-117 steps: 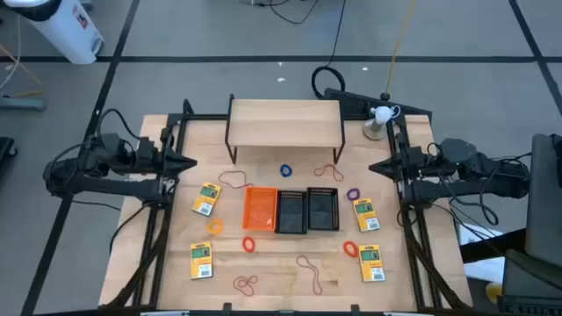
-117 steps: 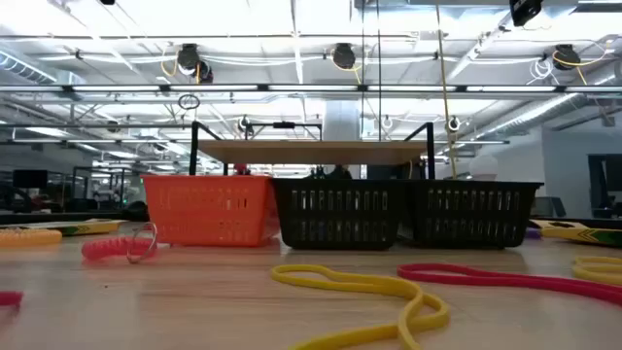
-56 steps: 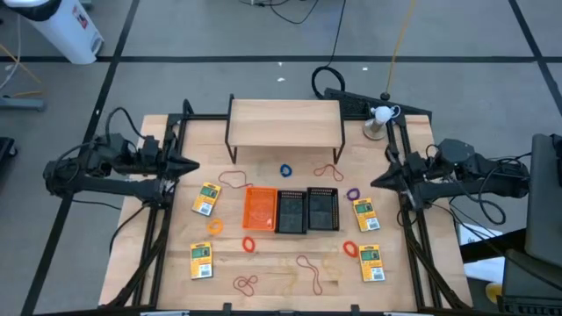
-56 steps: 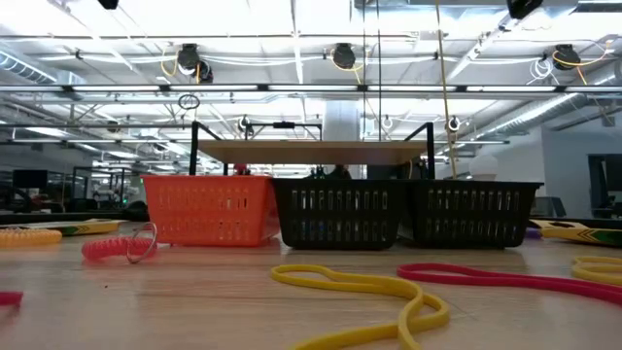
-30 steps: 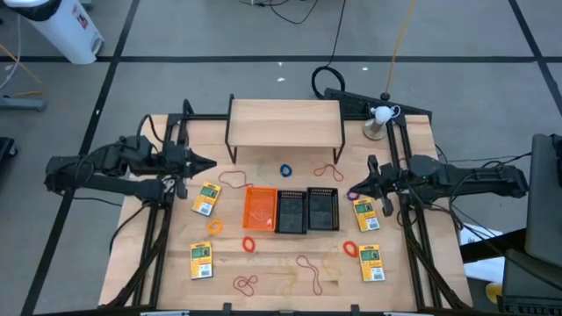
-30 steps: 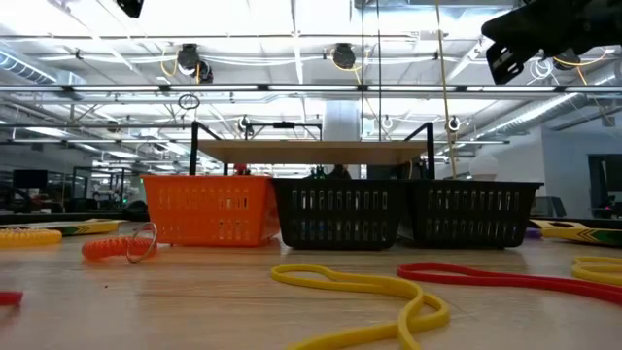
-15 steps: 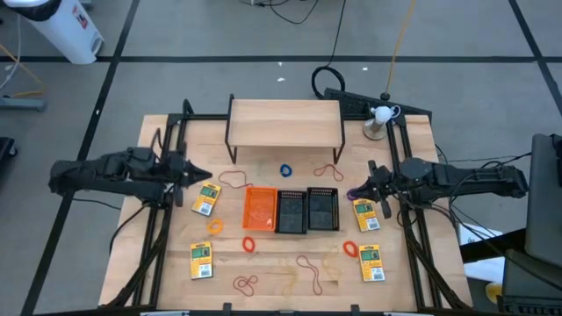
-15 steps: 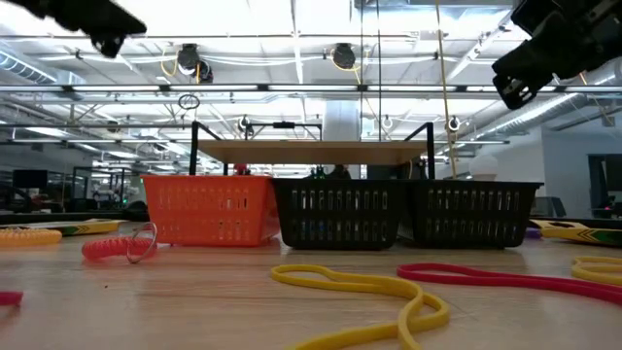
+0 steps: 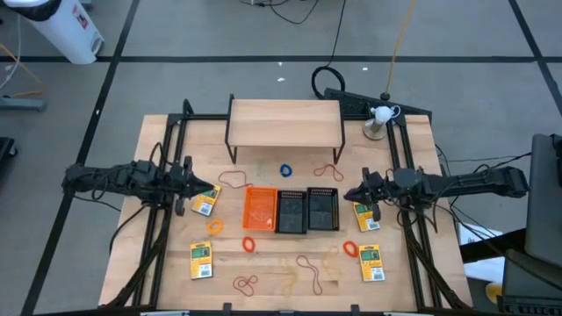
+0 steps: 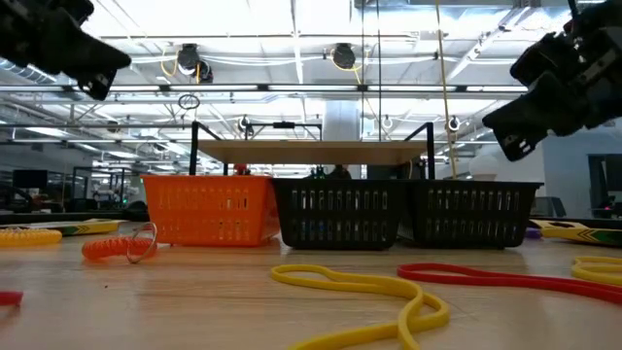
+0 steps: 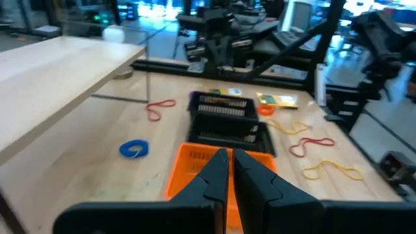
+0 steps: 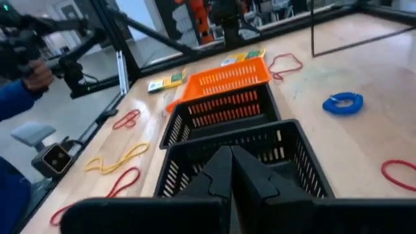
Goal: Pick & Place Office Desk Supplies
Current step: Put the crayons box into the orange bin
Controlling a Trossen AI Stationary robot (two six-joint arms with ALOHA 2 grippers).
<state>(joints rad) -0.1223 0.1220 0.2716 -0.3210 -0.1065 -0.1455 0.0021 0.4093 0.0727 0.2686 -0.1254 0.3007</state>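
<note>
Use the orange bin [image 9: 260,209] as your landmark. It sits mid-table with two black bins [image 9: 307,211] touching in a row on its right-arm side. Your left gripper [image 9: 213,187] hovers off the orange bin's open side, high above a yellow-and-green pack [image 9: 205,199], fingers pressed together, holding nothing. Your right gripper [image 9: 353,197] hangs past the far black bin from the orange one, beside another pack [image 9: 365,215], fingers also pressed together and empty. Two more packs [image 9: 202,260] lie toward the front edge, one diagonally off each end of the bin row. A blue band [image 9: 286,169] and a red band [image 9: 328,170] lie between the orange bin and the wooden shelf [image 9: 284,121]. An orange band [image 9: 216,226] and a red band [image 9: 248,244] sit in front of the orange bin. A purple band [image 9: 353,193] lies near the right gripper. In the low view a yellow band [image 10: 369,292] loops in front of the bins.
</note>
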